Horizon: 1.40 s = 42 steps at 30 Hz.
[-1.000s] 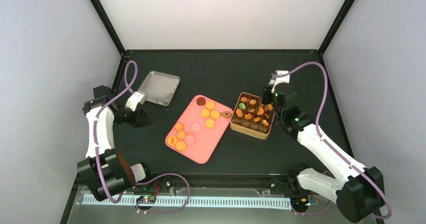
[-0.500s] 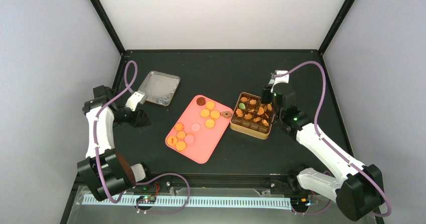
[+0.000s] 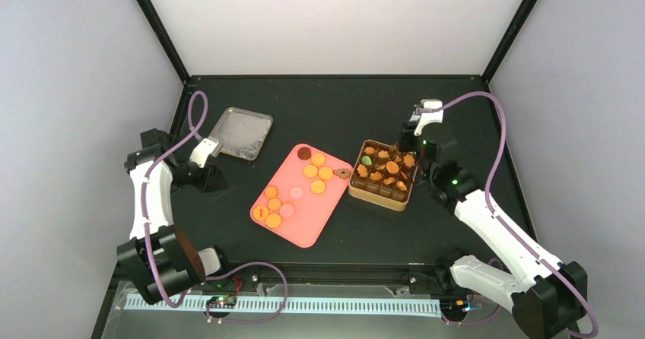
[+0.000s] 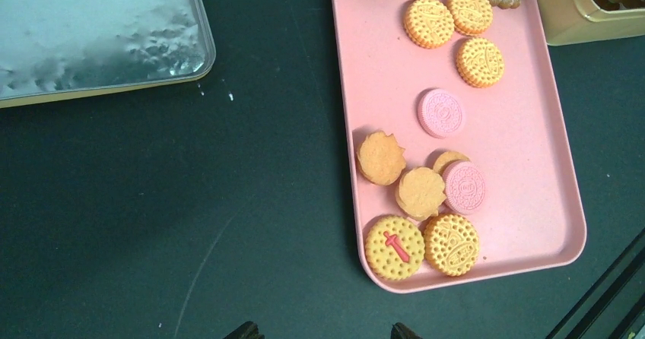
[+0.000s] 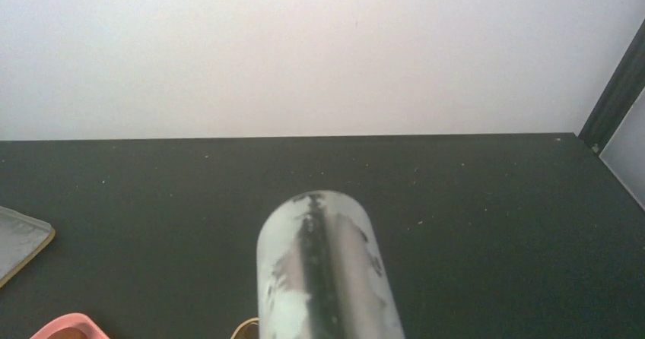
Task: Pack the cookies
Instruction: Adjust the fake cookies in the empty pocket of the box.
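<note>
Left jaws released, empty | right jaws: I cannot tell | loose cookies (image 4: 394, 247) on pink tray (image 4: 525, 164) just ahead-right of left jaws | gold tin (image 3: 378, 195) beside right jaws | I judge left arm nearer.

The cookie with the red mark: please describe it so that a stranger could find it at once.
Start at the pink tray in the middle of the table. At its near-left end lies a cluster of cookies. The wanted cookie is the round yellow one at the left corner, the only one with a red mark on top.
</note>
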Motion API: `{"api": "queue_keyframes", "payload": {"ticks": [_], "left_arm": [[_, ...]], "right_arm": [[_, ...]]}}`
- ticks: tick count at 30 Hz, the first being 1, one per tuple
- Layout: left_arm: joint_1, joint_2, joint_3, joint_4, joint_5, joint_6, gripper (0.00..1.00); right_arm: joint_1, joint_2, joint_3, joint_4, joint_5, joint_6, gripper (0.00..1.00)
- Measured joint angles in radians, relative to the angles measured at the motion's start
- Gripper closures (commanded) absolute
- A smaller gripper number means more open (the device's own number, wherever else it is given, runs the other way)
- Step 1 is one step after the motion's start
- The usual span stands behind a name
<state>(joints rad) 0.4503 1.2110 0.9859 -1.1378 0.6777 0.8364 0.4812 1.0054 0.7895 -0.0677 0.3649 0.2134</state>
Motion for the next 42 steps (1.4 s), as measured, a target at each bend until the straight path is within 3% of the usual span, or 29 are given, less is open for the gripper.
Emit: {"api": "queue_keyframes", "payload": {"ticks": [5, 22, 30, 42], "left_arm": [[0.000, 0.000, 0.000, 0.000, 0.000, 0.000, 0.54], [0.000, 0.000, 0.000, 0.000, 0.000, 0.000, 0.55], [0.000, 0.000, 0.000, 0.000, 0.000, 0.000, 0.55], [0.000, 0.000, 0.000, 0.000, 0.000, 0.000, 0.55]], "right_arm": [[0.000, -0.001, 0.007, 0.000, -0.001, -0.008, 0.76], [0.000, 0.097, -0.003, 0.000, -0.027, 0.013, 0.64], [0.001, 0.097, -0.024, 0.018, -0.035, 0.040, 0.65], [0.001, 0.091, -0.039, 0.023, -0.002, 0.067, 0.74]]}}
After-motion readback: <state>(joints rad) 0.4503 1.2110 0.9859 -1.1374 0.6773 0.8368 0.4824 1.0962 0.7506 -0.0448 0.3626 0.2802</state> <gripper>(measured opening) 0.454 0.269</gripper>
